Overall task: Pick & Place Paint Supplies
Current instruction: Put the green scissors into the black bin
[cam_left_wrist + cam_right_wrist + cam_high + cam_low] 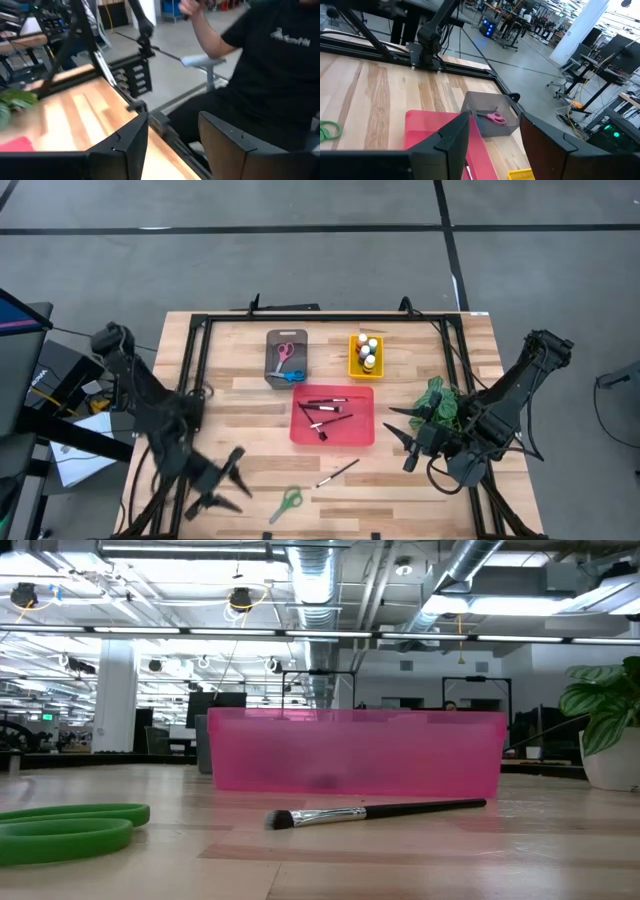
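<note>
A thin dark-handled paintbrush [338,473] [375,812] lies flat on the wooden table near its front edge, and green-handled scissors [287,502] [65,825] lie left of it. The red tray [333,415] holds several brushes. The grey tray [286,358] holds pink scissors [495,118] and blue scissors. The yellow tray [366,355] holds small bottles. My left gripper [240,480] [172,145] hovers open over the near left of the table, left of the green scissors. My right gripper [400,438] [495,145] hangs open right of the red tray. Nothing sits between either pair of fingers.
A green leafy plant [440,402] stands right of the red tray, close beside my right arm. A black frame [330,315] borders the table's far side. A person in a dark shirt [270,65] sits just beyond the table edge that the left wrist view faces.
</note>
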Motion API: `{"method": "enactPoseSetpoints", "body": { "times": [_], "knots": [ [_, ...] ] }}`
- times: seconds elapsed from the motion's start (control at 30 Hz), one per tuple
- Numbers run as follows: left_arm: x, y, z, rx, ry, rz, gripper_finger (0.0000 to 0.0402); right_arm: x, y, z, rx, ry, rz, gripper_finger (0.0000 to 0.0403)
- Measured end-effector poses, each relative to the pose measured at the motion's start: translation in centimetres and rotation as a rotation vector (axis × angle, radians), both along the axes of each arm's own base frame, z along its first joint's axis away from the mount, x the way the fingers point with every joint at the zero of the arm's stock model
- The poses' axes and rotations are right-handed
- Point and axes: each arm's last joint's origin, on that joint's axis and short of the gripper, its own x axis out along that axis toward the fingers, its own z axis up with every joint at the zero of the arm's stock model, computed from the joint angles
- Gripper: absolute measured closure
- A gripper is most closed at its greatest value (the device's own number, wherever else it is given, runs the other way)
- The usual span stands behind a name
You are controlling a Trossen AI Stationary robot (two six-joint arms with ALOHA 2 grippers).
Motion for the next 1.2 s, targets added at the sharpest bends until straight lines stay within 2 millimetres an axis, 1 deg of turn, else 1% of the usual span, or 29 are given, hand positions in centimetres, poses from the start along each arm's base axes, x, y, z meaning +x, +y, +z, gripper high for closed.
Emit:
{"method": "enactPoseSetpoints", "body": {
  "times": [0.1,0.17,0.23,0.37,0.47,0.63,0.73,0.8,0.93,1.07,1.2],
  "knots": [
    [-0.8,-2.6,-1.1,0.022,-0.017,0.015,0.0244,0.0,0.0,0.1,0.009,-0.007,0.000,0.0233],
    [-1.2,-4.1,-1.5,0.066,-0.054,0.033,0.0249,0.1,0.1,0.2,0.022,-0.018,0.001,0.0233],
    [-1.1,-5.5,-1.5,0.109,-0.094,0.066,0.0251,0.1,0.1,0.2,0.031,-0.025,0.002,0.0233],
    [-0.8,-7.5,-1.2,0.128,-0.101,0.186,0.0250,0.2,0.2,0.3,0.038,-0.032,0.002,0.0233],
    [-0.6,-8.3,-0.7,0.164,-0.109,0.298,0.0246,0.2,0.2,0.3,0.038,-0.032,0.002,0.0233],
    [0.0,-8.4,0.0,0.185,-0.088,0.489,0.0241,0.1,0.2,0.3,0.040,-0.031,0.005,0.0233],
    [1.0,-8.2,-0.2,0.204,-0.045,0.537,0.0241,0.2,0.2,0.3,0.041,-0.030,0.007,0.0233],
    [1.7,-8.2,-0.5,0.216,-0.005,0.538,0.0241,0.2,0.2,0.3,0.044,-0.026,0.014,0.0233],
    [2.9,-8.2,-1.2,0.226,0.083,0.468,0.0241,0.2,0.2,0.3,0.050,-0.024,0.022,0.0233],
    [3.2,-8.0,-1.9,0.258,0.130,0.442,0.0241,0.2,0.3,0.3,0.056,-0.029,0.022,0.0233],
    [3.7,-7.3,-2.6,0.247,0.215,0.451,0.0241,0.2,0.3,0.4,0.059,-0.031,0.023,0.0233]
  ]
}}
